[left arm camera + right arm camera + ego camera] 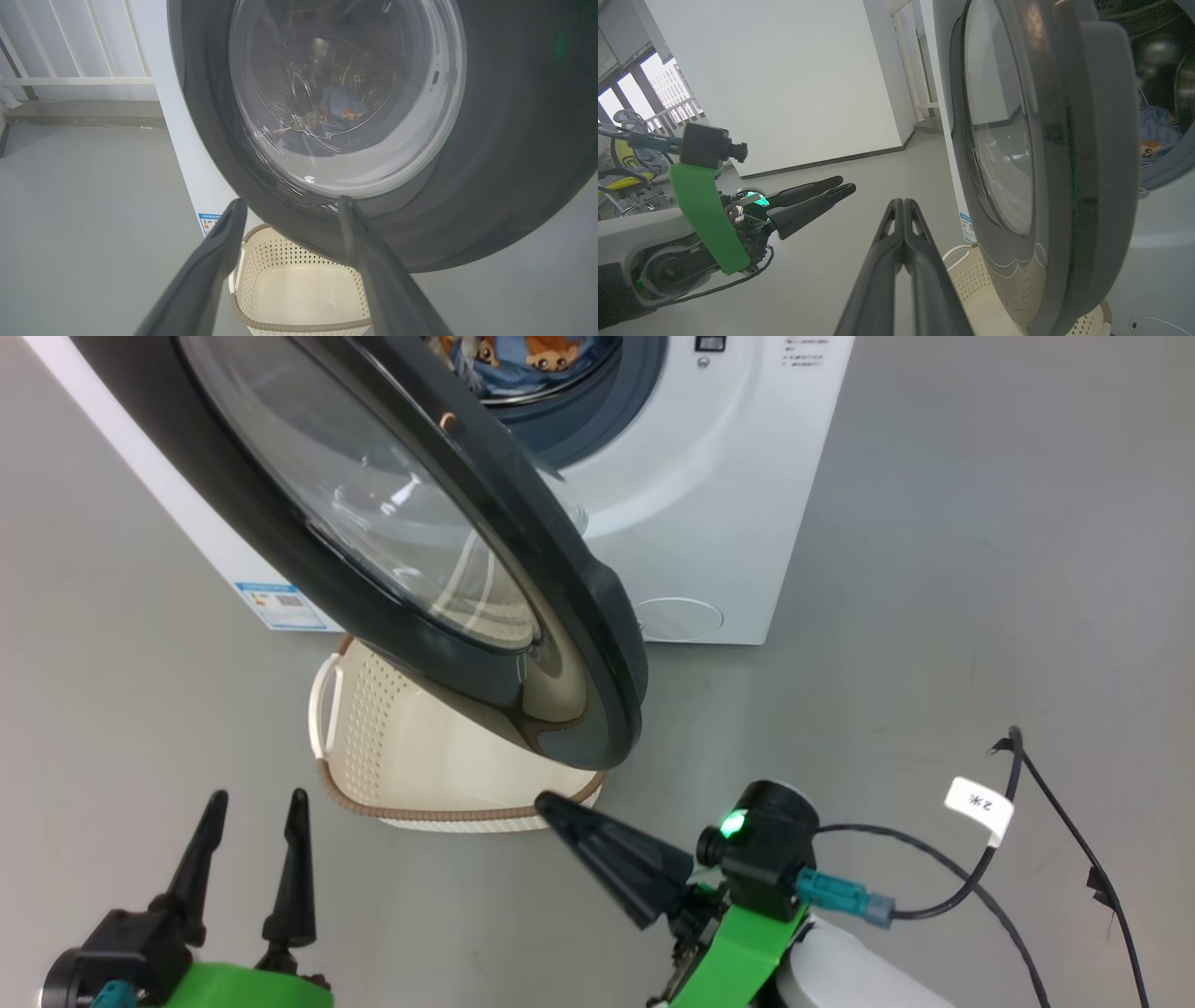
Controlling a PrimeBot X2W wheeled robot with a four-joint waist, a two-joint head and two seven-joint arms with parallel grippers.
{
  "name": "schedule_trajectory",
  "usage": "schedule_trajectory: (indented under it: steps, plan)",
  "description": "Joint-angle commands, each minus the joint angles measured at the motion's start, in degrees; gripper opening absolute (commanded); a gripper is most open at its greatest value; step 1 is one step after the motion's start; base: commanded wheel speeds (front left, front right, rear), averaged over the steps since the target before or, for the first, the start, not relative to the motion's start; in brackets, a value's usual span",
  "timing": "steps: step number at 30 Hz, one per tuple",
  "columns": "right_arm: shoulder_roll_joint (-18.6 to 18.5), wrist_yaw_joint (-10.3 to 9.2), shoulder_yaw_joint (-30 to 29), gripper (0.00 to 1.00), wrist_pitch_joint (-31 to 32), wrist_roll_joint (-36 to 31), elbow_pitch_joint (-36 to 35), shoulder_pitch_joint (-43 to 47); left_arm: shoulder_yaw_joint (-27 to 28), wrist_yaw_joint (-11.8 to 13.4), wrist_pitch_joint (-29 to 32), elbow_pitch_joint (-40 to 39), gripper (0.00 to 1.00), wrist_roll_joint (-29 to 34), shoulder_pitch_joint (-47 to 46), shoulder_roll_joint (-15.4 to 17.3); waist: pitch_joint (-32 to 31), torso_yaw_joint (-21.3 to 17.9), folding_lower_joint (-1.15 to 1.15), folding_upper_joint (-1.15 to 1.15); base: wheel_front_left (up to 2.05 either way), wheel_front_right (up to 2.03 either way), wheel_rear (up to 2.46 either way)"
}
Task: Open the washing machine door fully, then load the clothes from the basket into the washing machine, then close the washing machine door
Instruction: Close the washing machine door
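The washing machine door [411, 551] hangs partly open over the basket [411, 775], which looks empty inside. Through the door's glass [345, 93] I see the clothes [338, 112], light blue with orange bears, lying in the drum of the washing machine [709, 504]; the clothes [523, 355] also show at the drum mouth, and past the door's edge [1155, 130]. My left gripper [258, 798] is open and empty, left of the basket and below the door. My right gripper [546, 803] is shut with nothing in it, its tip by the basket's near rim, just under the door's lower edge [1064, 242].
A black cable with a white tag [980, 807] hangs from my right wrist camera above the grey floor at the right. A white railing [70, 56] and a low kerb stand behind the machine's left side. A blue label [280, 607] marks the machine's side.
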Motion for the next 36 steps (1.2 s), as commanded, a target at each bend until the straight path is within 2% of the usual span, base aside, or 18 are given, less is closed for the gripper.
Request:
schedule_trajectory:
  steps: [1, 22, 30, 36]
  plan:
    - [1.4, 0.35, 0.1, 0.0, -0.3, -0.6, -1.1, -0.8, 1.7, -0.1, -0.4, -1.6, 1.0, -0.2, -1.8, 0.7, 0.3, 0.3, 0.0, 0.0, 0.0, 0.0, 0.0]
    - [2.7, 0.35, -9.0, 0.0, -0.3, -4.7, 4.9, -5.8, -0.2, -0.1, -0.4, -2.1, 1.0, -0.8, -5.2, 0.6, 5.4, 2.1, 0.0, 0.0, 0.0, 0.0, 0.0]
    - [3.7, 0.35, -15.1, 0.0, -0.3, -6.0, 6.1, -7.1, -0.7, -0.1, -0.4, -2.1, 1.0, -0.5, -6.1, 0.6, 6.7, 2.3, 0.0, 0.0, 0.0, 0.0, 0.0]
    - [2.6, 0.35, -16.6, 0.0, -0.3, -8.2, 7.7, -10.3, -1.2, -0.1, -0.4, -2.4, 1.0, 0.1, -7.2, 0.8, 8.8, 2.6, 0.0, 0.0, 0.0, 0.0, 0.0]
